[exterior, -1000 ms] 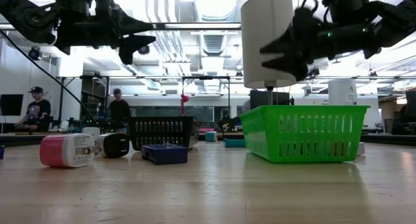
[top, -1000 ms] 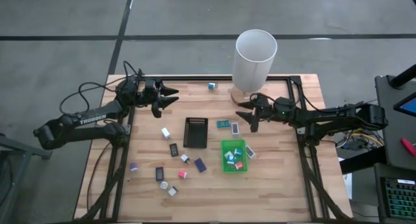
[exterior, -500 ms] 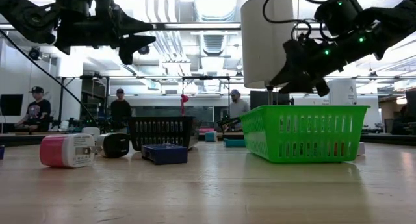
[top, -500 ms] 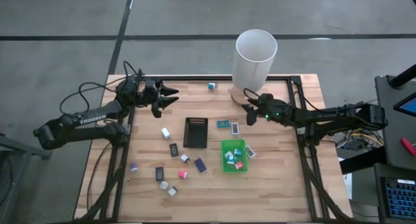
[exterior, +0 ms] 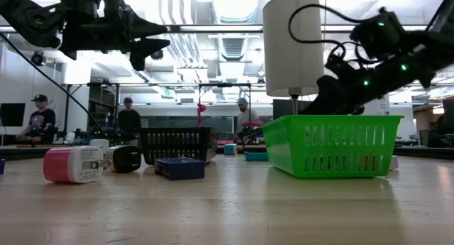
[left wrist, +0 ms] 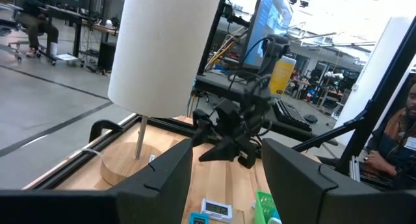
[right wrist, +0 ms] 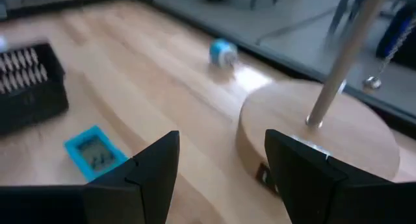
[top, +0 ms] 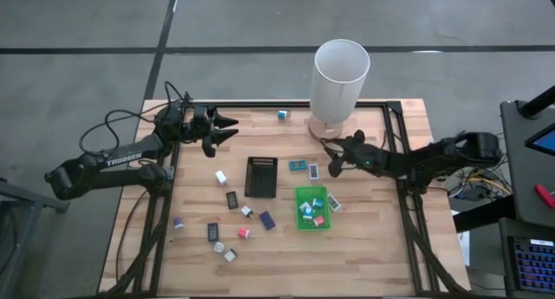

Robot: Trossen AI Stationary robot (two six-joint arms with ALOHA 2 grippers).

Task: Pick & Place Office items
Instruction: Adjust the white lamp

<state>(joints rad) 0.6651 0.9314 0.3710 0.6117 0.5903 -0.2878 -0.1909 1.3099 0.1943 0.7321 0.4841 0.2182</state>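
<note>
Bright overhead lights, ceiling glare low view; right wrist blurry.

Tabletop [top: 364,238]: pale wood planks, slight sheen, w/ black metal frame at edges. Green tray [top: 311,208]: glossy slotted plastic. Black tray [top: 261,177]: ribbed matt plastic. Lamp [top: 340,78]: matt white shade, thin metal rod, smooth round wood base. Claws: dark matt plastic.
</note>
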